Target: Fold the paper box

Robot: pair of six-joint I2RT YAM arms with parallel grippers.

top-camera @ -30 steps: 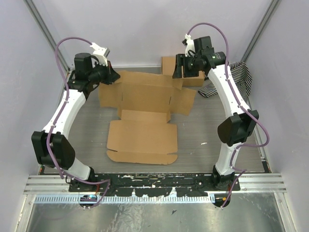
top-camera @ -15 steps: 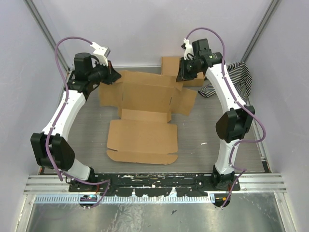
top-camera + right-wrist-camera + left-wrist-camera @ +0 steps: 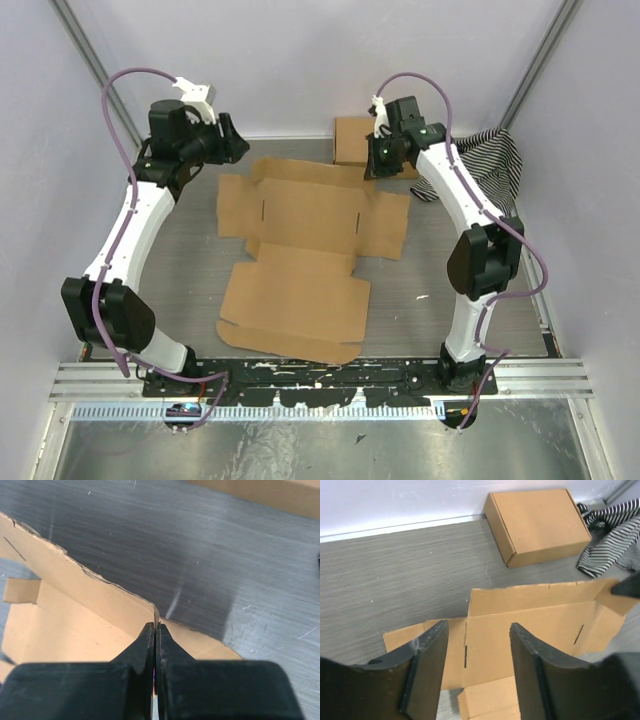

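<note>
The paper box [image 3: 300,225] lies as an unfolded brown cardboard sheet in the middle of the table, its flaps spread out. My right gripper [image 3: 373,166] is shut on the sheet's far right edge; the right wrist view shows a thin cardboard edge [image 3: 95,607] pinched between the closed fingertips of the gripper [image 3: 155,628]. My left gripper [image 3: 230,140] hangs open above the sheet's far left corner, touching nothing. Between its open fingers [image 3: 477,630] in the left wrist view I see the sheet [image 3: 535,625] with a slot cut in it.
A fully formed brown cardboard box [image 3: 352,138] stands at the back, just behind the right gripper, also in the left wrist view [image 3: 540,525]. A black-and-white striped cloth [image 3: 492,160] lies at the back right. Walls close off the back and both sides.
The left gripper has opened, let go of the sheet's far left edge and lifted away. The right gripper has shut on the far right edge. The sheet has dropped flatter and shifted slightly.
</note>
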